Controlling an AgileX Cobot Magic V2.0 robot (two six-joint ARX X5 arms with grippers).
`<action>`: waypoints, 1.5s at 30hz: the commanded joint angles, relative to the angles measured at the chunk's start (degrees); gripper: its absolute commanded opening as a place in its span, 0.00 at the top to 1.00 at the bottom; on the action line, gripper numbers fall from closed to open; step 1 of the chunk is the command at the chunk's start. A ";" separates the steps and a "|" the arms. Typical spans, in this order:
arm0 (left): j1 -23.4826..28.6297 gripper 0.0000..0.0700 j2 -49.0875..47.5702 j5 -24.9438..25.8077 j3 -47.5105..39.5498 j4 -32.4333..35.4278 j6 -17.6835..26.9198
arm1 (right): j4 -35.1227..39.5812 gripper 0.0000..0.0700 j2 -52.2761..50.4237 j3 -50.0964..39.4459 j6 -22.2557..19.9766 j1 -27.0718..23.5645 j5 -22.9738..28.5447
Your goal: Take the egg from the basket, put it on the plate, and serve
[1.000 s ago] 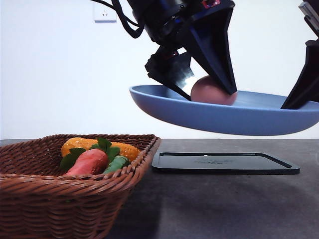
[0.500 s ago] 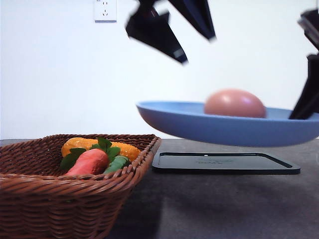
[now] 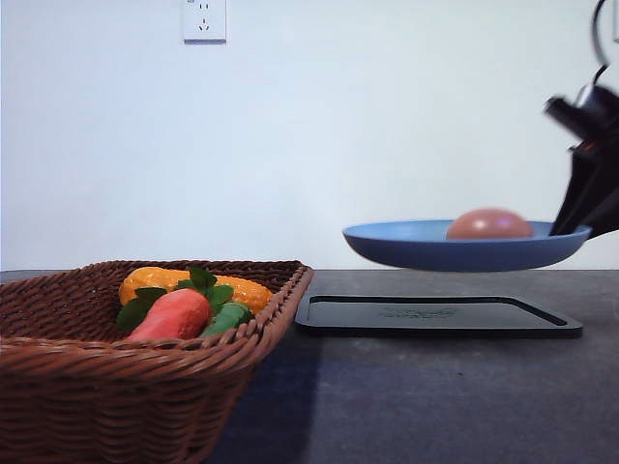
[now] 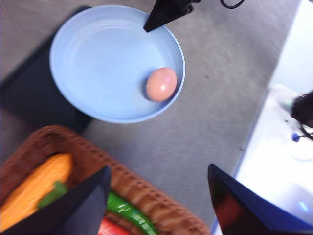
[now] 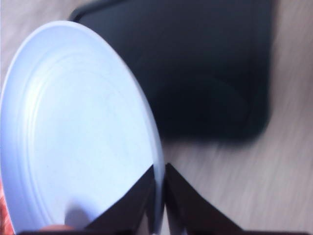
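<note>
**Right gripper carrying plate with egg above tray**

Right gripper (image 5: pixel 159 205): closed on the rim of the plate (image 3: pixel 426 253), fingers pinching the edge from both sides. Left gripper (image 4: pixel 156 200): jaws spread wide, nothing held, poised over the basket (image 3: pixel 145 387).

Change recorded: a second ago the left gripper was at the egg (image 3: pixel 489 224) inside the plate; it has since been withdrawn, and the plate has been drawn back and lowered. The transfer is judged done; serving remains.

Positions, relative to the tray (image 3: pixel 435 316): plate held in the air only partly over it, not touching; egg resting inside the plate; basket just beside the tray on the bench (image 3: pixel 435 406).

Count: one egg, one plate, one basket, one tray, one carrot (image 3: pixel 170 315), one corn cob (image 3: pixel 160 282).
</note>
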 commanded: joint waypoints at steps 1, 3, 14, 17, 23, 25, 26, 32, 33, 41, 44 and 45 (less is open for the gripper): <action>0.14 0.42 -0.76 -1.75 1.36 -0.30 -0.09 | 0.47 1.00 4.78 3.64 -0.92 0.15 -0.65; 0.72 0.42 -2.44 -3.72 1.36 -1.27 -0.11 | 0.60 1.00 9.47 7.07 -0.94 0.17 -0.61; 3.16 0.42 -8.08 -7.81 1.36 -3.28 -1.31 | 0.72 1.00 26.32 19.49 -0.90 0.28 -0.38; 3.29 0.42 -8.18 -7.84 1.36 -3.28 -1.42 | 1.37 0.92 26.85 19.84 -0.90 0.28 2.24; 3.29 0.42 -8.13 -7.85 1.36 -3.15 -1.40 | 1.55 0.68 26.84 19.88 -1.27 0.26 4.82; 3.29 0.42 -8.06 -7.85 1.36 -3.08 -1.40 | 1.47 0.68 26.61 19.99 -1.41 0.14 4.74; 3.31 0.43 -8.02 -7.86 1.36 -3.04 -1.38 | 1.41 0.68 26.32 20.03 -1.48 0.05 4.60; 4.72 0.57 -6.99 -7.89 1.33 -2.28 -0.77 | 0.53 0.69 21.23 20.04 -2.19 -0.82 3.61; 5.06 0.60 -6.69 -7.89 1.33 -2.04 -0.72 | 0.30 0.71 19.90 20.04 -2.19 -0.90 3.61; 9.95 1.00 -2.25 -7.89 1.27 1.48 1.02 | -5.28 1.00 5.36 19.92 -5.99 -0.08 4.17; 12.79 1.00 -0.73 -7.87 1.18 4.12 0.95 | -8.70 1.00 0.06 19.42 -6.72 1.82 6.95; 13.95 1.00 -0.31 -7.87 1.15 5.05 0.84 | -9.79 1.00 -2.07 18.97 -7.02 2.77 8.52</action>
